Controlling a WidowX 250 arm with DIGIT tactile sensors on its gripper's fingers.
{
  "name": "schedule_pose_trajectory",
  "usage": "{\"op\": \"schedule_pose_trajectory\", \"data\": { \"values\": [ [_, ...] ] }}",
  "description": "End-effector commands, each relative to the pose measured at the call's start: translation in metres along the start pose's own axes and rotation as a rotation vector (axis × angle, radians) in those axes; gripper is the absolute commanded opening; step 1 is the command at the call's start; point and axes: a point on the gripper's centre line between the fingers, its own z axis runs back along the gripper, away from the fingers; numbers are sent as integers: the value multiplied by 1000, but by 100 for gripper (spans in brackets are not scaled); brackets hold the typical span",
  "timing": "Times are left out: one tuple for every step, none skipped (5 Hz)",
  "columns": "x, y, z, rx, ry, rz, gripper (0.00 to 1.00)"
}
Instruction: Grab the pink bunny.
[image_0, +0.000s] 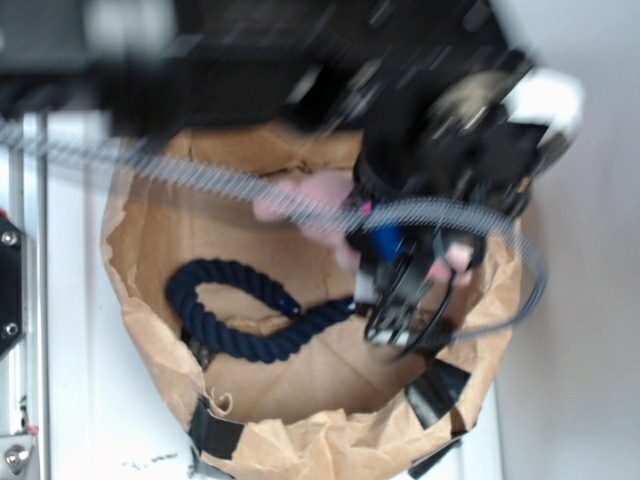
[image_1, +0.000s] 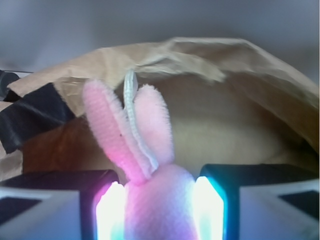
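Pink plush fills the gap between the two fingers of the claw (image_1: 159, 210) in the wrist view: the claw pinches the pink bunny (image_1: 150, 165) by its head, with both ears and a cream string loop (image_1: 135, 115) standing up above the fingers. In the exterior view the claw (image_0: 405, 300) hangs inside a brown paper bag (image_0: 300, 440) with rolled-down walls and black tape patches (image_0: 438, 390) on its rim. Blur makes it hard to read, but pink patches of the bunny (image_0: 310, 200) show beside the arm. A dark navy rope (image_0: 235, 310) lies curled on the bag's floor, left of the claw. A ribbed grey cable (image_0: 200, 175) crosses the bag's mouth. The bag sits on a white counter (image_0: 80, 330).
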Motion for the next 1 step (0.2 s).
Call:
{"op": "schedule_pose_trajectory", "data": {
  "values": [
    [-8,6,36,40,-44,-14,0]
  ]
}}
